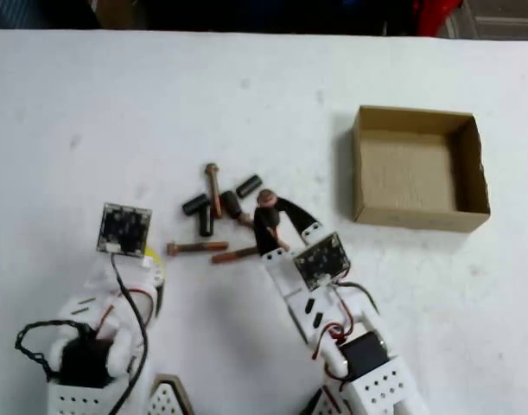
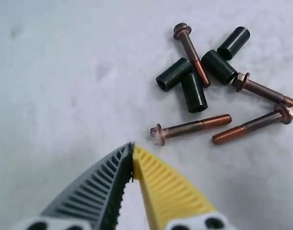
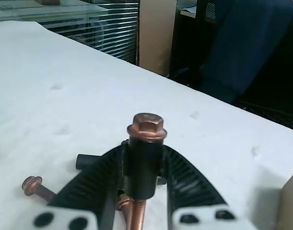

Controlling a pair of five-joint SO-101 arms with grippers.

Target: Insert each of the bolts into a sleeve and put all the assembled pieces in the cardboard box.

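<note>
Right end effector (image 3: 144, 154), ribbed, around coppery hex-headed bolt (image 3: 146, 125) in black sleeve (image 3: 142, 170)

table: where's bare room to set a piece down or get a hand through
Bare: the table left of and beyond the pile, the patch nearer than the box, and the box floor. Crowded: the middle pile of bolts and sleeves, with the right tool holding an assembled piece at its box side and the left tool at the other.

White table (image 1: 73, 104), slatted blinds (image 3: 103, 21), beige panel (image 3: 156, 33)
</note>
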